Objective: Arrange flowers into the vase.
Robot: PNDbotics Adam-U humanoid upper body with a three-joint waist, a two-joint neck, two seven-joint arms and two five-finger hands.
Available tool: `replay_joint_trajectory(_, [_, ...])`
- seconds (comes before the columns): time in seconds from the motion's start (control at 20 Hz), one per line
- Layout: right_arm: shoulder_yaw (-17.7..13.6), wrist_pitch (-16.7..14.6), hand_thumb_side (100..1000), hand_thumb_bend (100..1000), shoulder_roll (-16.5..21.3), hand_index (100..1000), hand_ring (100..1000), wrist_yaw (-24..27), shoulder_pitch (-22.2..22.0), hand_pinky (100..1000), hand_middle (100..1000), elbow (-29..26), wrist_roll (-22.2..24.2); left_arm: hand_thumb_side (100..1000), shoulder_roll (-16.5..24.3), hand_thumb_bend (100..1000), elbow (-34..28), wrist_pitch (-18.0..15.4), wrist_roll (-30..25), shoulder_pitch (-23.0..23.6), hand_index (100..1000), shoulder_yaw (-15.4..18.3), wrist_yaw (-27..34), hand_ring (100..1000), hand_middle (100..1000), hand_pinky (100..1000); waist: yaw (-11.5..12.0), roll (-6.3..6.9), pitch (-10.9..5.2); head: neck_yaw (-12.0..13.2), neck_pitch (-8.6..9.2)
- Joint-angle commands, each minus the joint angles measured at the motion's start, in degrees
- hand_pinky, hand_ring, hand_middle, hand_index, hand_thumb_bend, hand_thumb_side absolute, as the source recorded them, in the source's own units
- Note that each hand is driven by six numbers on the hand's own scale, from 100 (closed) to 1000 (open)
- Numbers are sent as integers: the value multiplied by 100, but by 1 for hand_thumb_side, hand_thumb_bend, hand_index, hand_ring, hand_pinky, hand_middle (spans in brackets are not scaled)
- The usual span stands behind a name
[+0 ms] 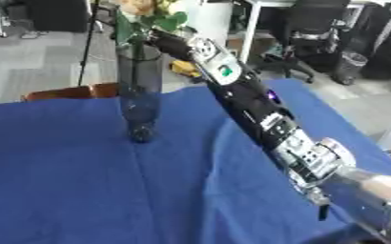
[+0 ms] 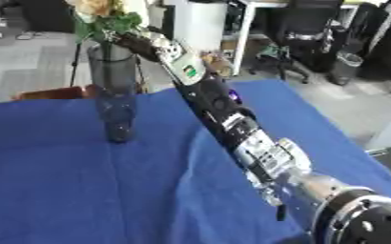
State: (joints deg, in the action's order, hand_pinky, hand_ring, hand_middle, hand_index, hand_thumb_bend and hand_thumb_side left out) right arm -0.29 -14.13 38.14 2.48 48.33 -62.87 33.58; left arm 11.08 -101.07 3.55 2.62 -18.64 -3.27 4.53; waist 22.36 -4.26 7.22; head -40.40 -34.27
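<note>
Flowers (image 2: 98, 12), pale cream blooms over green leaves, stand at the mouth of a tall dark glass vase (image 2: 113, 90) that rests upright on the blue-clothed table (image 2: 65, 190), toward its far side. From the lower right the robot's right arm stretches across the cloth, and its right hand (image 2: 136, 44) sits at the vase's rim, just beside the leaves; whether its fingers are apart or closed round a stem cannot be told, since the foliage and the hand's dark body merge there. No left hand shows. Judging by looks, the stems are light and bendy and the petals bruise easily, so the stem below the leaves is the place to hold. Narrow and tall, the vase would likely tip if nudged sideways near its top.
</note>
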Motion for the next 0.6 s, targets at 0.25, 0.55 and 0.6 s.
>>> replay_joint_trajectory(0.25, [-39,-242,844,390,405,1000,1000,-377,41,1000,868,-105,-158,750,119,566,-65,8,17,-44,774,59,-10,568,607,418,-3,-65,-104,21,-14])
replay_joint_trajectory(0.55, [-54,-435,832,472,398,1000,1000,-966,30,1000,875,-141,-555,751,121,565,-65,11,19,-40,774,60,-8,568,607,418,-7,-61,-100,19,-11])
replay_joint_trajectory(0.6, [-59,-458,828,493,394,1000,1000,-1067,27,1000,876,-140,-617,751,121,564,-65,12,20,-40,774,61,-8,568,607,419,-8,-60,-99,22,-9])
